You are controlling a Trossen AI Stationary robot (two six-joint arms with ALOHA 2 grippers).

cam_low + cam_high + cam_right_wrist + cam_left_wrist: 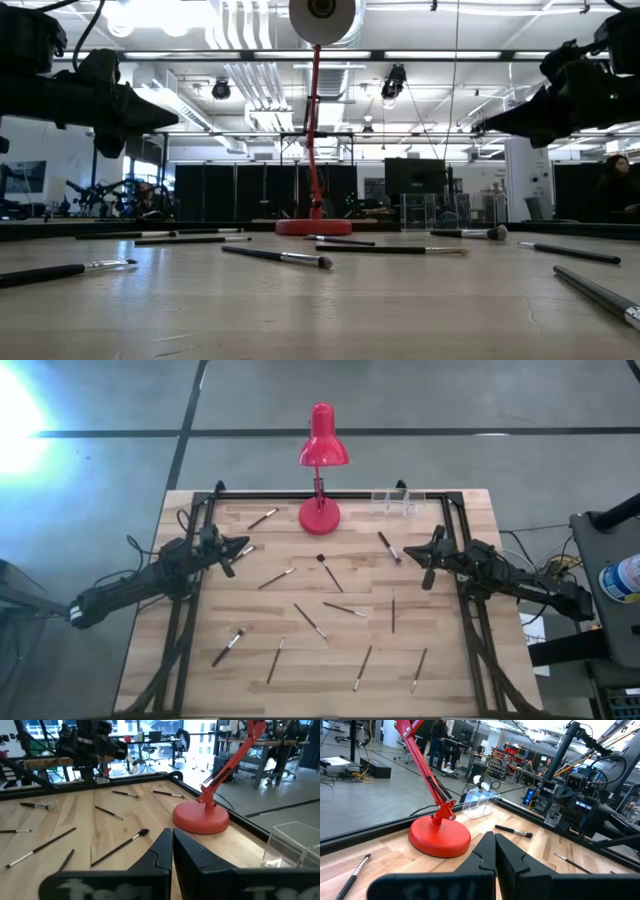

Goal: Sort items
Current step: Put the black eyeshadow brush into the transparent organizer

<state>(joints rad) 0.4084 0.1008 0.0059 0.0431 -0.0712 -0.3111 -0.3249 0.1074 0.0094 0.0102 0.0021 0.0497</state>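
About a dozen thin brushes lie flat, scattered apart at varied angles across the wooden tabletop.

Two matte black arms, chunky jointed segments, black cables trailing off each base. Left gripper and right gripper: tapered black wedge-shaped fingers.

Bright glare, upper-left overhead corner

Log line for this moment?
left claw: shut, empty | right claw: shut, empty | thin wooden-handled brushes: scattered on table, unsorted
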